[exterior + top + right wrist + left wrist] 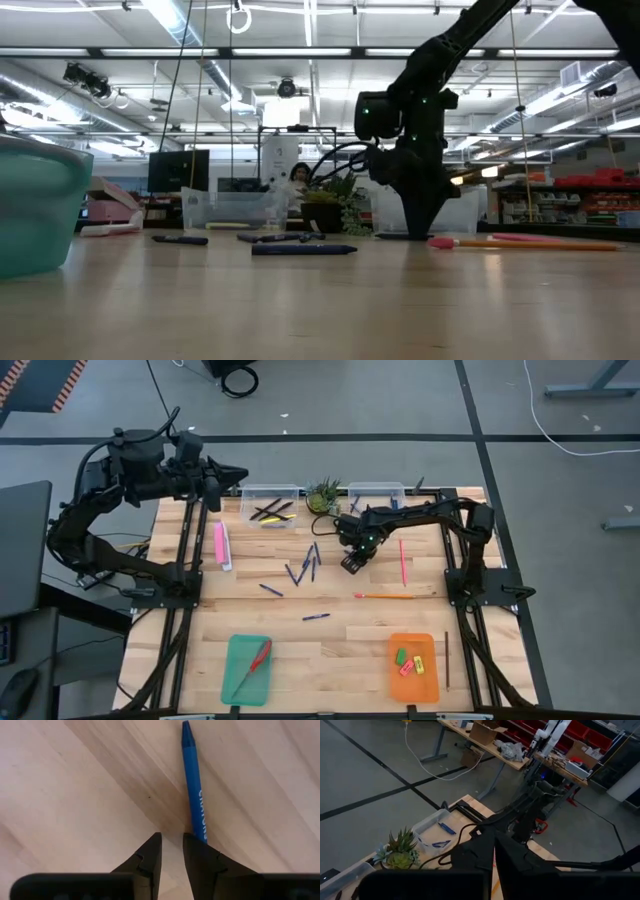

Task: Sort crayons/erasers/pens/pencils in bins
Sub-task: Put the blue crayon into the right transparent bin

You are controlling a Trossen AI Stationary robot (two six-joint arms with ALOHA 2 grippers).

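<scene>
My right gripper (350, 563) (171, 851) points down at the table's middle, right of a scatter of blue pens (309, 563). Its fingers stand a narrow gap apart with nothing between them. One blue pen (194, 785) lies flat on the wood, outside the gap, and its end runs under one finger (202, 857). In the low view the fingertips (415, 232) reach table level. My left gripper (236, 476) (494, 857) is shut and waits off the table's far left corner. The clear bins (268, 492) (378, 490) stand at the far edge. My right gripper comes from above, pointing down, with one finger (202, 857) over the end (200, 832) of the blue pen lying flat on the table. The finger hides that end, so I cannot tell whether it touches the pen.
A potted plant (322, 496) stands between the clear bins. A pink box (221, 545) lies at the left. Pink (403, 560) and orange (385, 596) pencils lie right of the gripper. Near edge: a teal tray (236, 695) with scissors and an orange tray (395, 680) with erasers.
</scene>
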